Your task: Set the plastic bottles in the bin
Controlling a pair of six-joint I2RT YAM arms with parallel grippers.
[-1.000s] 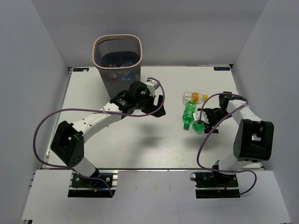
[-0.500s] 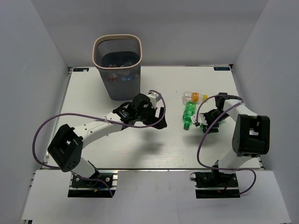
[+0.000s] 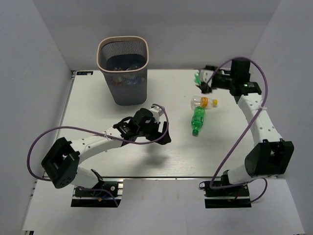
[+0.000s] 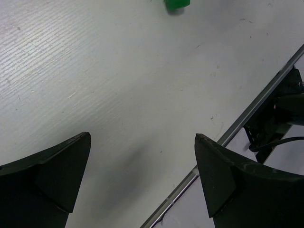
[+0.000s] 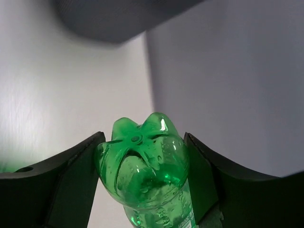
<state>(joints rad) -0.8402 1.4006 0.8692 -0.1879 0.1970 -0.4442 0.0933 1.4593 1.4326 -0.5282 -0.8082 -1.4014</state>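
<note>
White scuffed tabletop [image 3: 98,122], pale grey walls [image 3: 195,34]. Right gripper [image 3: 203,82] right of mesh bin [image 3: 128,90], clamping green bottle [image 5: 142,166]. Left gripper [image 4: 142,142] spread, empty, nearside of bin. Bin contents dim, hard to tell.

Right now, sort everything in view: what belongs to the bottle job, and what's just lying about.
Job: bin; binned bottles; held green bottle in the right gripper; loose green bottle and orange-capped bottle on the table.
Just there: purple cables.
</note>
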